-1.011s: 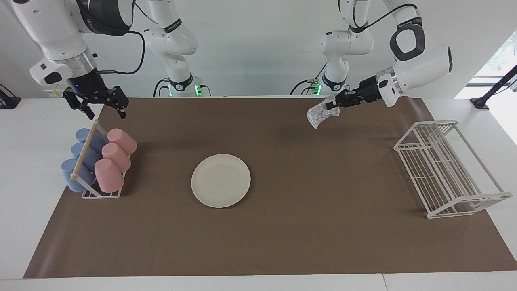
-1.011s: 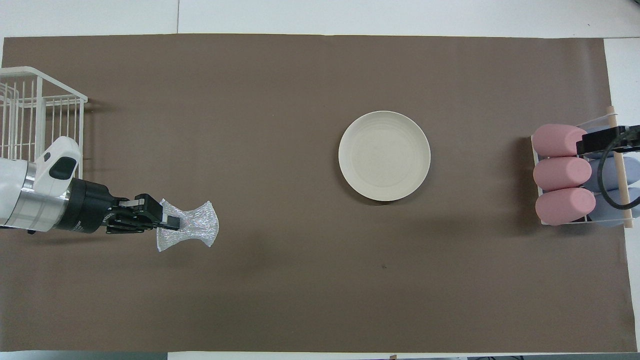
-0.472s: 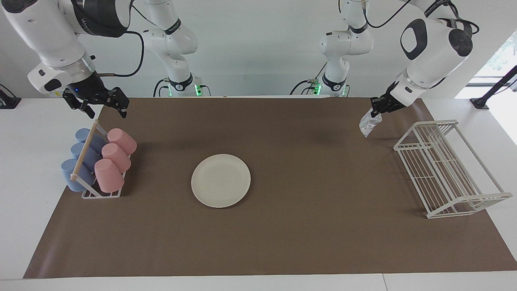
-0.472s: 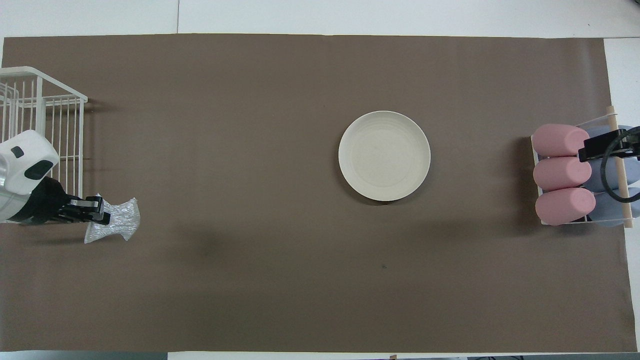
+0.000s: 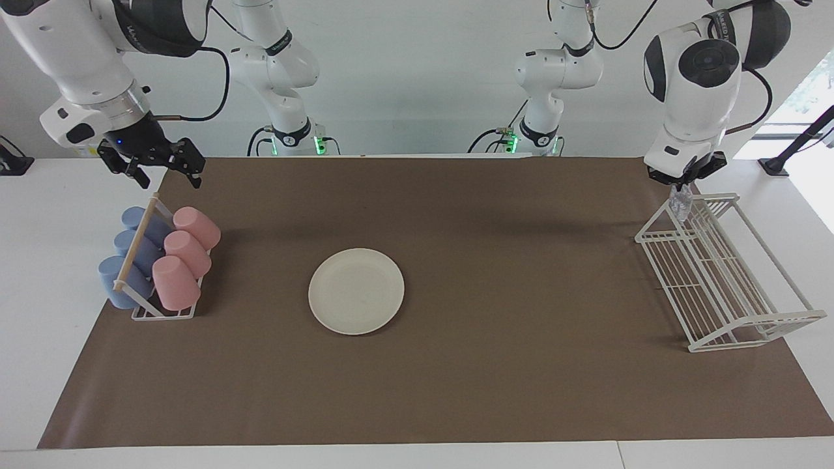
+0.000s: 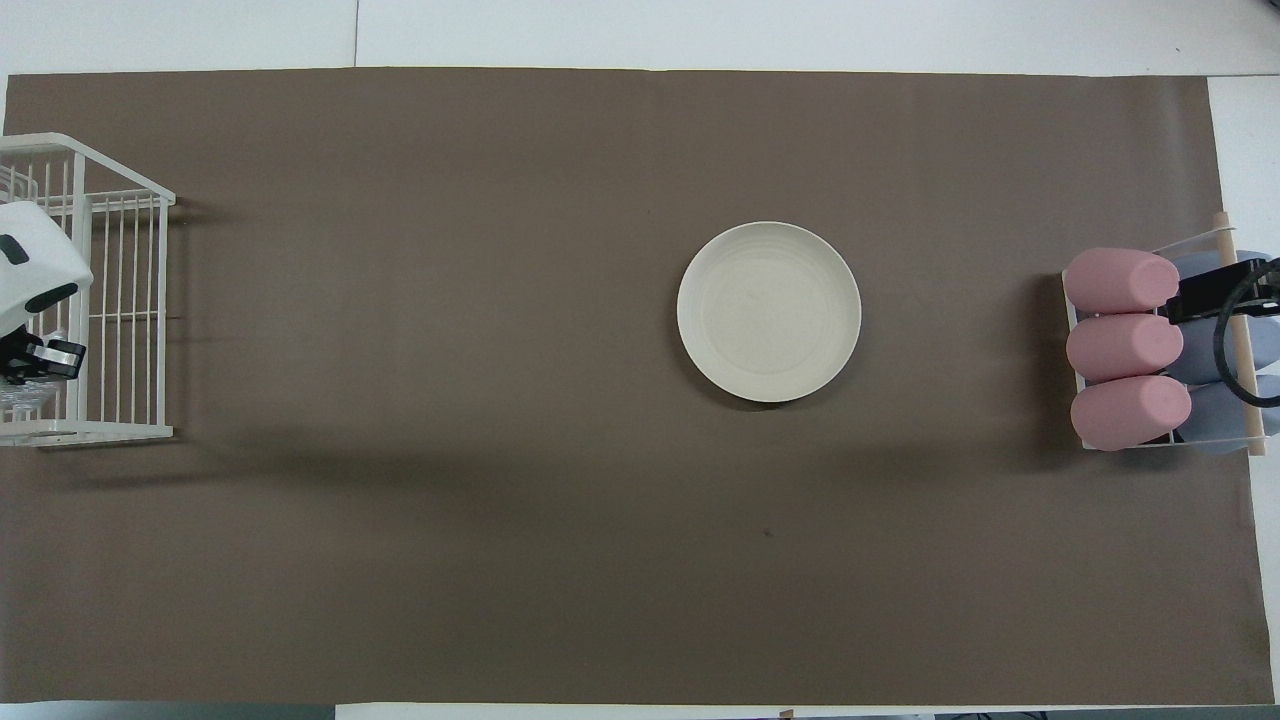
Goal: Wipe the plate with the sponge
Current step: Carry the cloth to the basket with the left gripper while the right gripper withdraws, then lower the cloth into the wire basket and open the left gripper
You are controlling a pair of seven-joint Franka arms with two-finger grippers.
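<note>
The cream-white plate (image 5: pixel 356 290) lies flat on the brown mat near the middle of the table; it also shows in the overhead view (image 6: pixel 768 311). My left gripper (image 5: pixel 681 187) is shut on the silvery speckled sponge (image 5: pixel 682 204). It holds the sponge hanging over the robot-side end of the white wire rack (image 5: pixel 754 320), at the left arm's end of the table. In the overhead view the left gripper (image 6: pixel 42 360) is over the rack (image 6: pixel 100 432), with the sponge (image 6: pixel 22 394) barely showing. My right gripper (image 5: pixel 156 168) is open and empty, up over the cup holder's robot-side end.
A holder with pink cups (image 5: pixel 186 251) and blue cups (image 5: pixel 127 260) lying on their sides stands at the right arm's end of the table. The brown mat (image 5: pixel 521 365) covers the table between the holder and the wire rack.
My left gripper has swung the sponge from over the mat toward the left arm's end, and now holds it over the wire rack. The right gripper has barely moved. The plate has not moved.
</note>
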